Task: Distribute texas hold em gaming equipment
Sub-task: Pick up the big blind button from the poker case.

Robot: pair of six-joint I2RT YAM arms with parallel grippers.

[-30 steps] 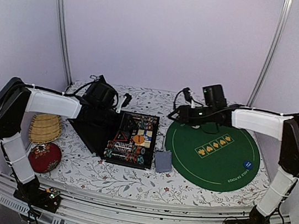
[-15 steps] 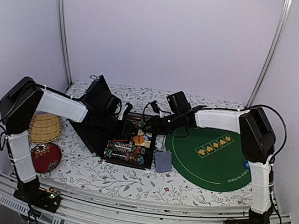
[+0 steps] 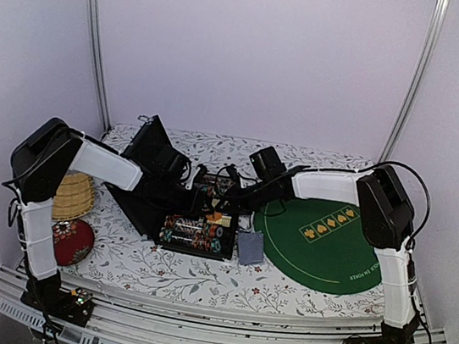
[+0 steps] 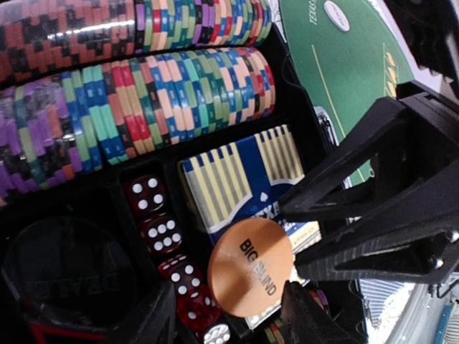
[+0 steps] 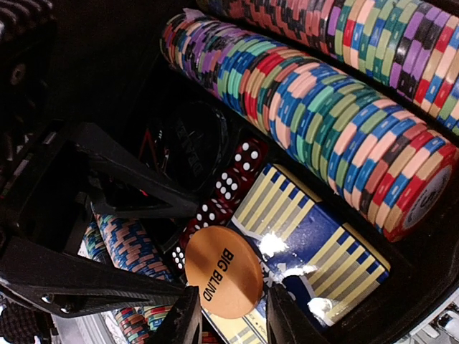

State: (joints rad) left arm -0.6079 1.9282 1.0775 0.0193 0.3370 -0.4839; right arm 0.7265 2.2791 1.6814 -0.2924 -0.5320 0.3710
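The orange "BIG BLIND" disc [image 3: 215, 216] lies tilted on a blue-and-yellow card box [image 4: 237, 175] inside the open black case [image 3: 171, 232]. Rows of striped poker chips [image 4: 165, 89] fill the case, also in the right wrist view [image 5: 323, 107]. My left gripper [image 4: 229, 324] is open, its fingers wide on either side of the disc [image 4: 251, 266]. My right gripper [image 5: 231, 322] is open, its fingers close beside the disc [image 5: 224, 272]. Both grippers meet over the case, left [image 3: 198, 199] and right [image 3: 233, 198]. A grey-blue cloth lies beside the case. A blue disc [image 4: 336, 14] sits on the mat.
The green felt mat [image 3: 323, 236] lies right of the case. Red dice [image 4: 161, 233] sit next to the card box. The case lid [image 3: 149, 148] stands open at the back left. A wicker basket [image 3: 68, 195] and a red cushion [image 3: 70, 241] are at the far left.
My right arm has swung left from the far edge of the mat to over the case. My left gripper has moved down over the case. Both now flank the orange disc.
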